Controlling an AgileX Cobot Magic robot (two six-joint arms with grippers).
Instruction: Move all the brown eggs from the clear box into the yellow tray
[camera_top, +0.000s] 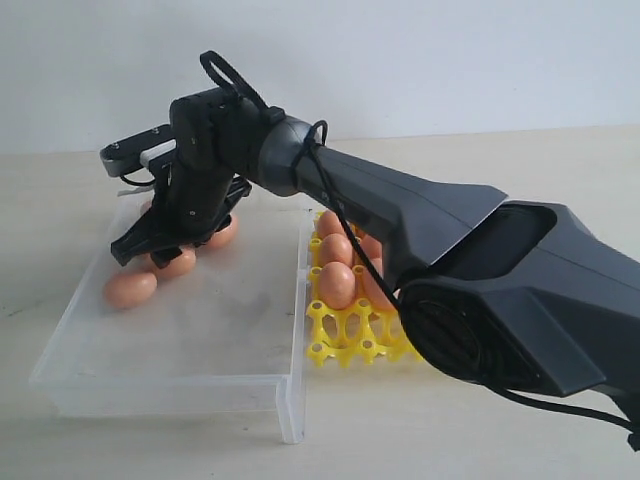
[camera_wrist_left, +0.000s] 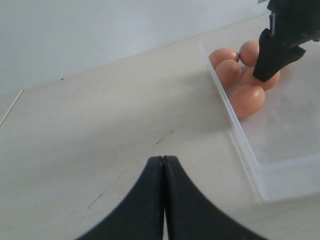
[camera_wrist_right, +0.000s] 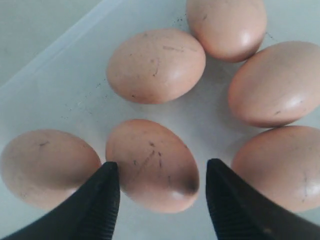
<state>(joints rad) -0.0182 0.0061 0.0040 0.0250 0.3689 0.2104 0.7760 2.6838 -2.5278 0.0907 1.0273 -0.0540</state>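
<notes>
Transfer is judged part-done: some brown eggs (camera_top: 337, 285) are seated in the yellow tray (camera_top: 340, 350), six are left in the clear box (camera_top: 160, 385) at its nine o'clock, one straddled by the half-open right gripper (camera_wrist_right: 161, 167).

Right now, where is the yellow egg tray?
In the exterior view, the yellow tray sits right of the clear box, partly under the right arm, with brown eggs in it.
</notes>
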